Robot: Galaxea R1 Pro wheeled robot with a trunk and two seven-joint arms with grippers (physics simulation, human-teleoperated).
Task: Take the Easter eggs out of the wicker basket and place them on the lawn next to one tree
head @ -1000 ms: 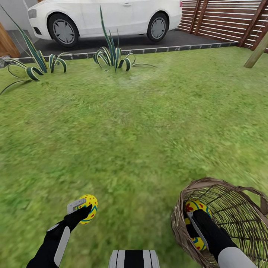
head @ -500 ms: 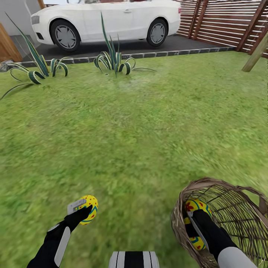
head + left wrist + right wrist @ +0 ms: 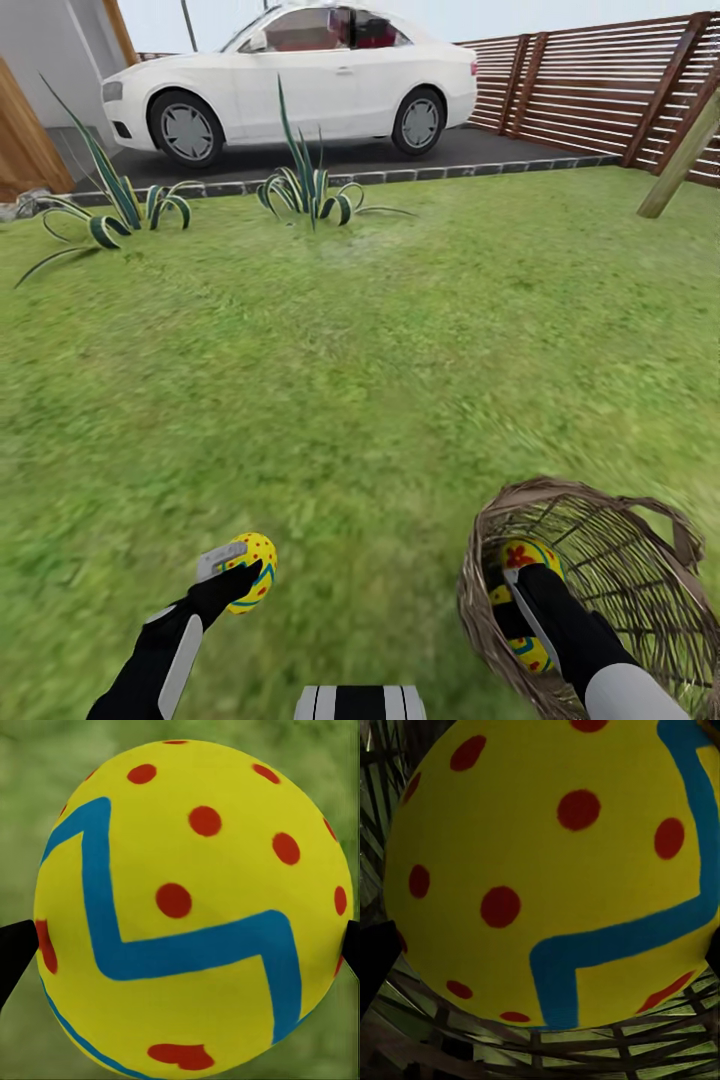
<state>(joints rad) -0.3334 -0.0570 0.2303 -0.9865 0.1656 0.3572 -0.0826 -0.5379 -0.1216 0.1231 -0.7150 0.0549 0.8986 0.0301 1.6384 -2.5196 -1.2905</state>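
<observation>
My left gripper (image 3: 243,578) is shut on a yellow Easter egg (image 3: 256,562) with blue zigzag and red dots, held low over the lawn (image 3: 380,380). The left wrist view has that egg (image 3: 187,907) between two black fingertips (image 3: 11,952). The brown wicker basket (image 3: 620,590) lies tipped at the lower right. My right gripper (image 3: 517,602) reaches into it between a flower-painted egg (image 3: 523,553) and a lower egg (image 3: 533,652). In the right wrist view an egg (image 3: 547,870) sits between the fingertips (image 3: 371,960), with wicker behind. A tree's bare trunk (image 3: 680,155) leans at the far right.
A white car (image 3: 300,75) stands on the dark driveway (image 3: 340,155) beyond a stone kerb. Two spiky striped plants (image 3: 305,185) (image 3: 120,205) grow at the lawn's far edge. A slatted wooden fence (image 3: 600,85) runs along the back right.
The whole view has tilted up, so more of the car and fence shows. The left gripper with its egg sits slightly lower and further right in the picture. Basket and right gripper keep their place.
</observation>
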